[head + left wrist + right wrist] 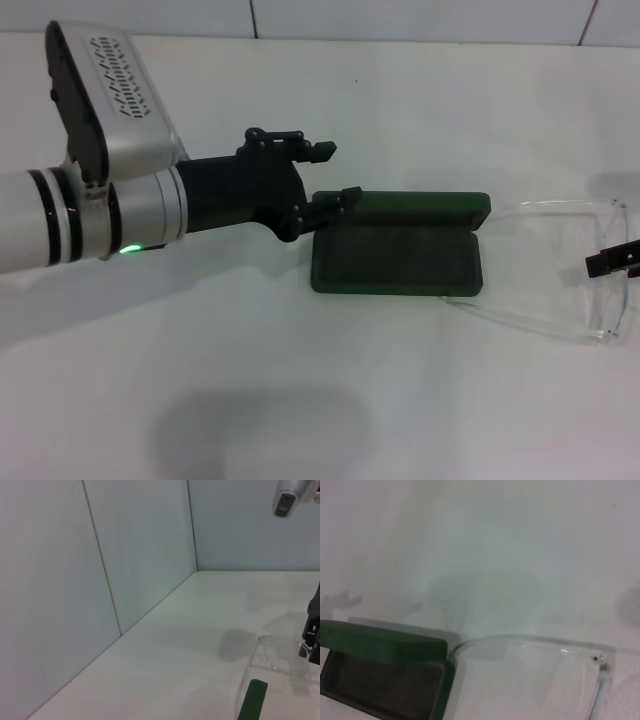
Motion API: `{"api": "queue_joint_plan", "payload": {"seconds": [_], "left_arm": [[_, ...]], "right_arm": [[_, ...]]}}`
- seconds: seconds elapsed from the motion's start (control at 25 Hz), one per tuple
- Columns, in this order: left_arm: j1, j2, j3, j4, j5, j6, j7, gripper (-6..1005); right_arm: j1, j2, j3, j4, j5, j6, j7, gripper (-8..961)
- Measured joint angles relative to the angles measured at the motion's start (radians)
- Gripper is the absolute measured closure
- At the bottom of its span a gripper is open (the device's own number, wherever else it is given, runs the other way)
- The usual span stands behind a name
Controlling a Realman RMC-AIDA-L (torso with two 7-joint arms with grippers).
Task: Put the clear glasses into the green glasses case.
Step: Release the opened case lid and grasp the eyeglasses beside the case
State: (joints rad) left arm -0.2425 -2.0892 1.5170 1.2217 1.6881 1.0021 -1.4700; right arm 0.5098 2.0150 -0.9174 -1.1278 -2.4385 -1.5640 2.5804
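Head view, left to right. The left gripper [330, 175], fingers parted and holding nothing, reaches in to the left end of the green glasses case [400, 245], one fingertip hovering well above its raised lid. The case lies open on the white table [300, 400], long axis running left–right, lined tray facing up. Just beside its right end lie the clear glasses [570, 270], one thin arm trailing back to the case's near right corner. The right gripper [612, 259] sits at the lens; whether it is clenched cannot be told. Judgement: the glasses lie nearer the right arm, and must travel leftward into the tray.
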Motion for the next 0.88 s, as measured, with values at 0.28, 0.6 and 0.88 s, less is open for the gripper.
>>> {"api": "queue_joint_plan", "payload": {"seconds": [0.28, 0.6, 0.88], "left_arm": [[-0.044, 0.0, -0.001, -0.05, 0.001, -0.003, 0.004, 453], [-0.058, 0.0, -0.004, -0.062, 0.003, -0.006, 0.004, 453], [-0.058, 0.001, -0.015, -0.065, 0.003, -0.007, 0.01, 453]], "right_arm": [[0.004, -0.002, -0.001, 0.018, -0.002, 0.026, 0.001, 297], [0.011, -0.007, 0.001, 0.039, -0.002, 0.012, 0.001, 424], [0.012, -0.006, -0.001, 0.039, -0.002, 0.006, 0.001, 479]]}}
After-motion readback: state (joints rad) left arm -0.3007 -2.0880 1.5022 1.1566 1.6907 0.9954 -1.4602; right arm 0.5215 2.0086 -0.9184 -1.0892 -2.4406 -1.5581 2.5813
